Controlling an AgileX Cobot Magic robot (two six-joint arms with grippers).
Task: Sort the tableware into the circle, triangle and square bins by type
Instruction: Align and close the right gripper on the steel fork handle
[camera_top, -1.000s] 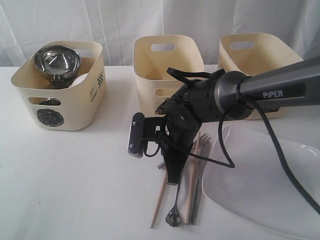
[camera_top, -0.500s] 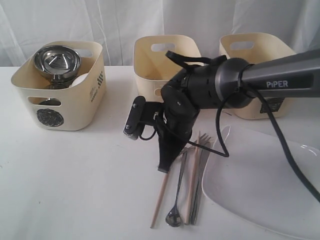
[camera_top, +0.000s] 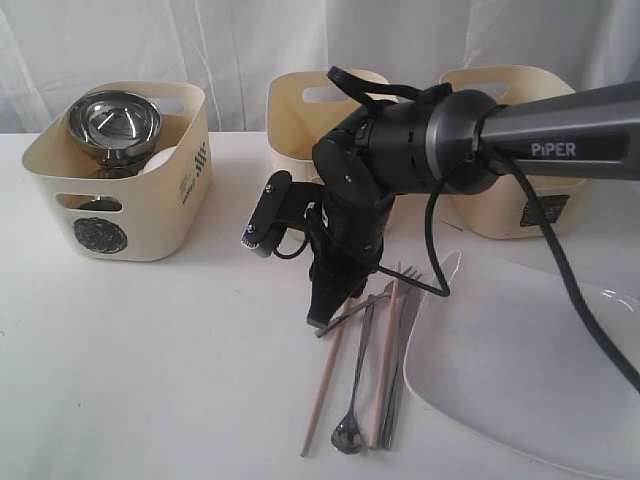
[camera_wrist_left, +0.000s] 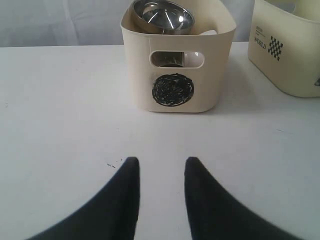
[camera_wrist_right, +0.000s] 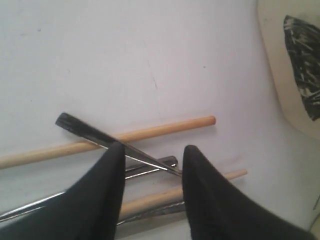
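My right gripper (camera_top: 319, 316) hangs open, pointing down at the far end of a row of cutlery. A flat steel handle (camera_wrist_right: 90, 132) lies aslant across one wooden chopstick (camera_wrist_right: 165, 128) and runs between the open fingers (camera_wrist_right: 111, 165); I cannot tell which utensil it belongs to. Beside it lie a second chopstick (camera_top: 384, 372), a steel spoon (camera_top: 349, 432), a knife (camera_top: 400, 372) and fork tines (camera_top: 411, 274). The large white plate (camera_top: 520, 380) sits at the right. My left gripper (camera_wrist_left: 160, 163) is open over bare table, facing the circle bin (camera_wrist_left: 172, 90), which holds a steel bowl (camera_top: 113, 124).
Three cream bins stand at the back: the circle-marked one (camera_top: 150, 200) on the left, a middle one (camera_top: 300, 110) partly behind my right arm, and a right one (camera_top: 510, 110). A black cable (camera_top: 560, 290) loops over the plate.
My right gripper has moved up and its jaws have opened. A steel utensil now lies aslant over the chopstick. The left gripper has not moved.
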